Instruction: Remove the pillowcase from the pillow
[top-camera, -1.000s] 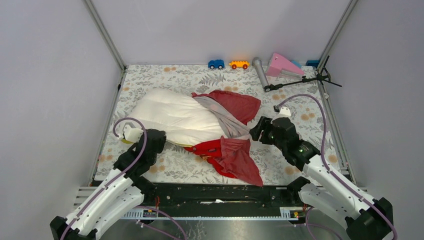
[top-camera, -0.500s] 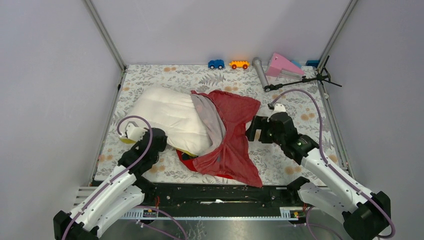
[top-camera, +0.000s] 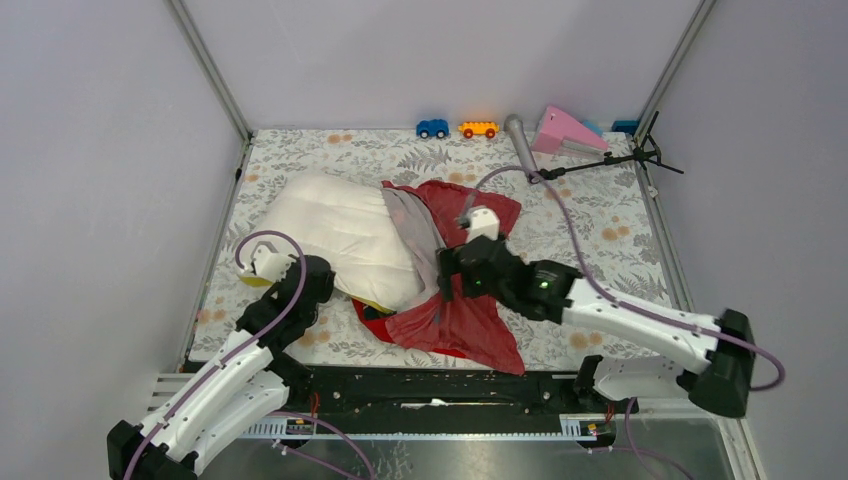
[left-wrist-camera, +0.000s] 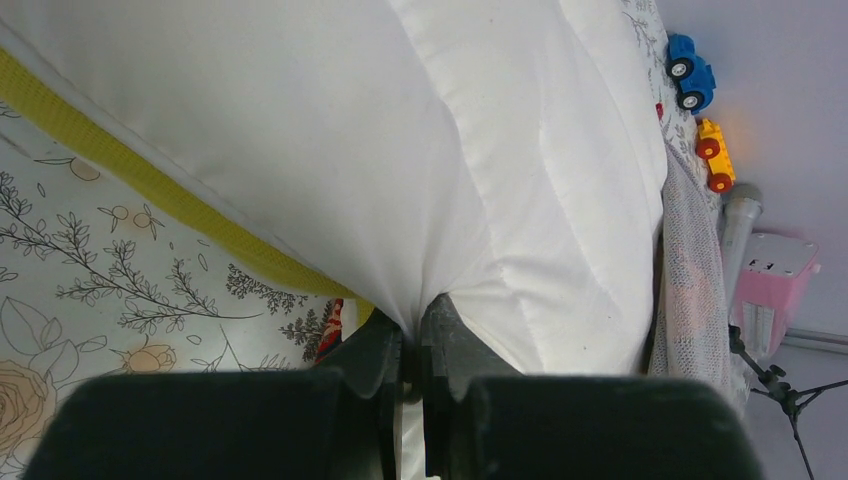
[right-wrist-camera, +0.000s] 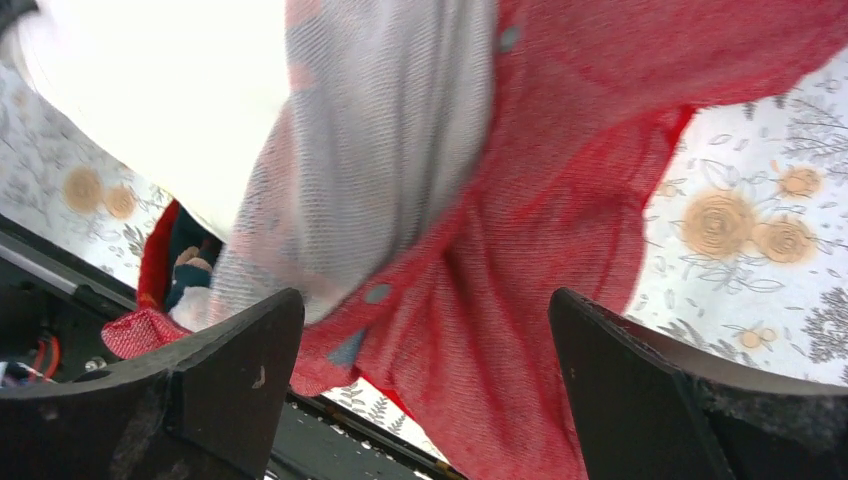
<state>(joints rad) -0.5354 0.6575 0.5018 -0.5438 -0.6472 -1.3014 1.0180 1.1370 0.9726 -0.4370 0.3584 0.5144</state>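
Observation:
The white pillow (top-camera: 340, 228) lies left of centre, its right end still inside the red pillowcase (top-camera: 470, 225), which is turned inside out with a grey band (top-camera: 415, 245) at its mouth. My left gripper (top-camera: 318, 285) is shut on the pillow's near white edge (left-wrist-camera: 450, 250), beside the yellow side edge (left-wrist-camera: 150, 175). My right gripper (top-camera: 447, 284) is open and empty, hovering over the pillowcase's bunched red fabric (right-wrist-camera: 520, 260) and grey band (right-wrist-camera: 390, 150) with nothing between its fingers.
A blue toy car (top-camera: 432, 128), an orange toy car (top-camera: 478, 129), a grey cylinder (top-camera: 520, 142), a pink wedge (top-camera: 565, 130) and a black stand (top-camera: 600, 160) sit along the back. Grey walls close in left, right and behind. The black front rail (top-camera: 430, 385) runs under the cloth's near tip.
My right gripper let go of the pillowcase and swung left over it. The cloth fell back and now covers more of the pillow's right end. The left gripper stayed clamped.

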